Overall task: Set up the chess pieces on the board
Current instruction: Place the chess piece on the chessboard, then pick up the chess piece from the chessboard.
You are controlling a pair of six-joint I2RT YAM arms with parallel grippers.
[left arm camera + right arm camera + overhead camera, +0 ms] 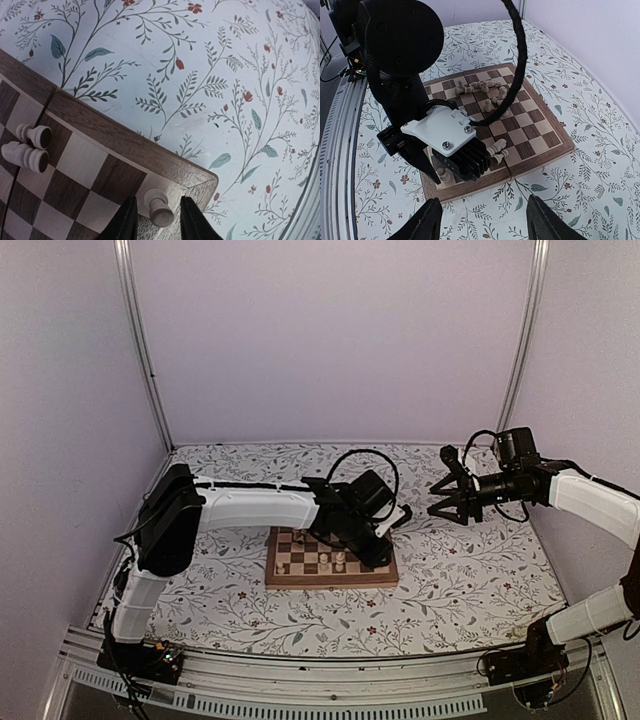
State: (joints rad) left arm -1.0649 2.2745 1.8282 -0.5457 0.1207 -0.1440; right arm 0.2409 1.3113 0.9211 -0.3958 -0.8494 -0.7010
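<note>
The board (300,583) lies mid-table on the floral cover. My left gripper (158,200) hangs over its near right corner (200,180), open, with one pale chess piece (161,214) upright on the corner square between the fingers (125,220), a gap on each side. In the right wrist view that same piece (441,173) shows under the left gripper. Two pieces (30,147) lie on their sides close by, and several more (480,89) lie scattered across the far rows. My right gripper (447,498) hovers open and empty right of the board (530,167).
The left arm's black cable (365,455) loops above the board's back edge. White walls and metal posts (145,350) enclose the table. Floral cover (470,570) spreads right of the board, and a metal rail (330,680) runs along the near edge.
</note>
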